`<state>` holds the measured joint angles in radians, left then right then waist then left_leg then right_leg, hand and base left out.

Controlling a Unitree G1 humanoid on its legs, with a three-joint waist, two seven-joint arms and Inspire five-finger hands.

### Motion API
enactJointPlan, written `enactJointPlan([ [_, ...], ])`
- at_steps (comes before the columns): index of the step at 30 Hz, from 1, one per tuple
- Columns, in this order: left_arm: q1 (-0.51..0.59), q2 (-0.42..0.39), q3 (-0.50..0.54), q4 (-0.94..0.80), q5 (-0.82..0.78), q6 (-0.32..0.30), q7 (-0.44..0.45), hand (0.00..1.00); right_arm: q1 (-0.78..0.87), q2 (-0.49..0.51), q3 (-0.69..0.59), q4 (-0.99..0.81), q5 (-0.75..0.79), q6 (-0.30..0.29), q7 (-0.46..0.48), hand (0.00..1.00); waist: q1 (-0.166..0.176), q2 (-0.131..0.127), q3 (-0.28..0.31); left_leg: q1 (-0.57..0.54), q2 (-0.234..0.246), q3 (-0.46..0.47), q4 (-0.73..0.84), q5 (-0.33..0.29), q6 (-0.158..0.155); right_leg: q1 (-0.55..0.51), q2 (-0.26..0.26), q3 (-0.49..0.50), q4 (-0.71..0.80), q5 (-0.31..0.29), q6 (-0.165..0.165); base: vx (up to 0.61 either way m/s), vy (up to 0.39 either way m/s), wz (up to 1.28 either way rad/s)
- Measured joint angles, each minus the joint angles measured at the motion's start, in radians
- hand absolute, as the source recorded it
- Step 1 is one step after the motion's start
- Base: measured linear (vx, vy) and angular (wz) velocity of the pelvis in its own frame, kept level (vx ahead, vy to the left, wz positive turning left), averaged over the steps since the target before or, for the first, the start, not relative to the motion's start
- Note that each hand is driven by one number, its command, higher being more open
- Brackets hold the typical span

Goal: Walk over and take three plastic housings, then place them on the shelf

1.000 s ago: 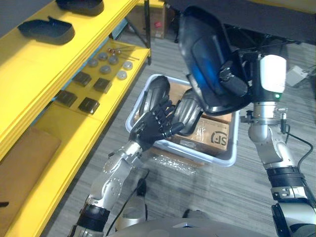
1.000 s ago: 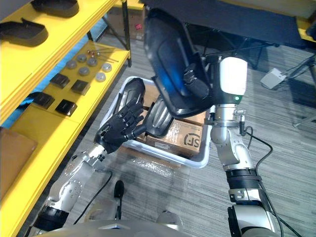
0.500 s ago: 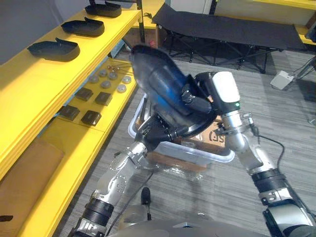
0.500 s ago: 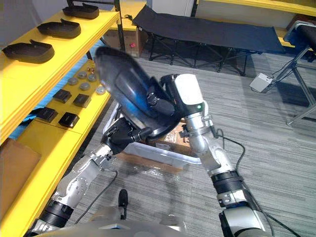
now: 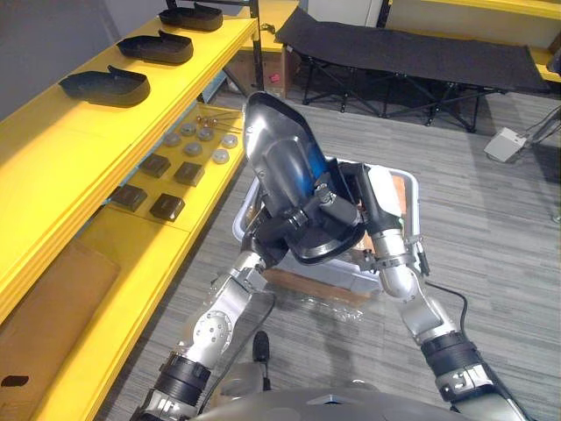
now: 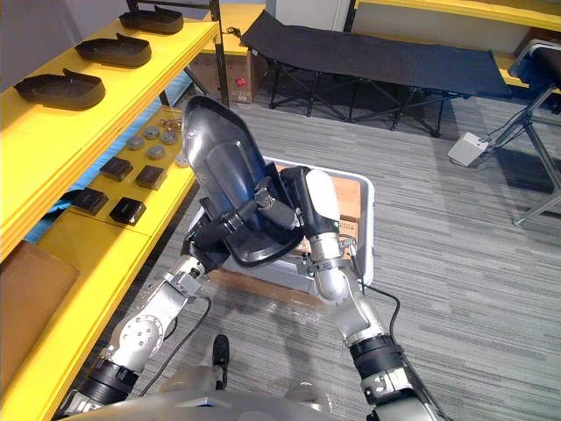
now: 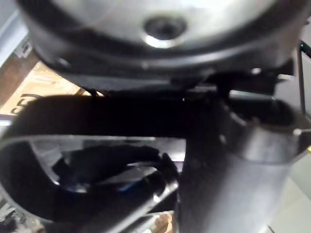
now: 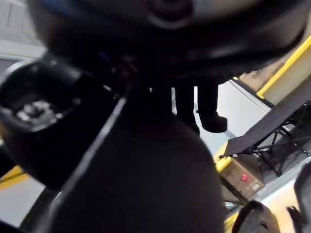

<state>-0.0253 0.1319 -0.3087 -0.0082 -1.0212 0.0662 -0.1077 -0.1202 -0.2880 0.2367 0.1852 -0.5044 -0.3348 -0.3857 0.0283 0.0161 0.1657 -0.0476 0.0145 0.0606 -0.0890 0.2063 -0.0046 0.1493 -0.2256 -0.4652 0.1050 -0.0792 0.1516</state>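
At frame left we show the shelf (image 5: 53, 140); three housings (image 5: 158, 46) sit in a row on its upper level, upper left. On its lower level, small parts (image 5: 171, 167) lie mid-left, a cardboard sheet (image 5: 53, 298) lower left. At centre a fourth housing (image 5: 280, 167), in the right hand (image 5: 336, 209), overlaps the bin (image 5: 411, 195) on the floor (image 5: 500, 263). A cot (image 5: 412, 57) lies behind, along the top.

You have in stock: housing (image 5: 280, 167), glossy black with blue sheen; shelf (image 5: 70, 140) at 9 o'clock, plain yellow; bin (image 5: 414, 219), pale grey; floor (image 5: 500, 237) at 3 o'clock, grey, finely striped.
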Motion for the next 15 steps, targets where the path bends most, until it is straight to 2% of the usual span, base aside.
enactJointPlan([
  [6, 0.008, -0.010, 0.001, 0.060, -0.003, -0.022, 0.086, 0.00, 0.038, 0.030, 0.052, -0.001, 0.016, 0.000, -0.062, 0.00, -0.006, 0.001, -0.020, 0.000, 0.001, 0.002, 0.000, 0.000, 0.000, -0.001, 0.001, 0.002, -0.002, 0.002, -0.001, 0.00, -0.005, -0.01],
  [14, 0.047, -0.016, -0.010, 0.060, 0.043, -0.038, 0.090, 0.00, 0.080, 0.057, 0.082, 0.000, 0.015, 0.006, -0.088, 0.00, -0.001, -0.003, -0.027, 0.000, 0.000, 0.004, 0.000, -0.004, -0.006, -0.001, 0.000, 0.004, -0.001, 0.003, -0.003, 0.00, 0.000, 0.00],
  [15, 0.047, -0.016, -0.012, 0.059, 0.049, -0.038, 0.089, 0.00, 0.085, 0.057, 0.086, 0.000, 0.019, 0.006, -0.098, 1.00, -0.002, -0.004, -0.027, 0.000, 0.001, 0.006, 0.000, -0.004, -0.006, -0.002, 0.000, 0.005, -0.001, 0.003, -0.003, -0.02, -0.011, -0.03],
])
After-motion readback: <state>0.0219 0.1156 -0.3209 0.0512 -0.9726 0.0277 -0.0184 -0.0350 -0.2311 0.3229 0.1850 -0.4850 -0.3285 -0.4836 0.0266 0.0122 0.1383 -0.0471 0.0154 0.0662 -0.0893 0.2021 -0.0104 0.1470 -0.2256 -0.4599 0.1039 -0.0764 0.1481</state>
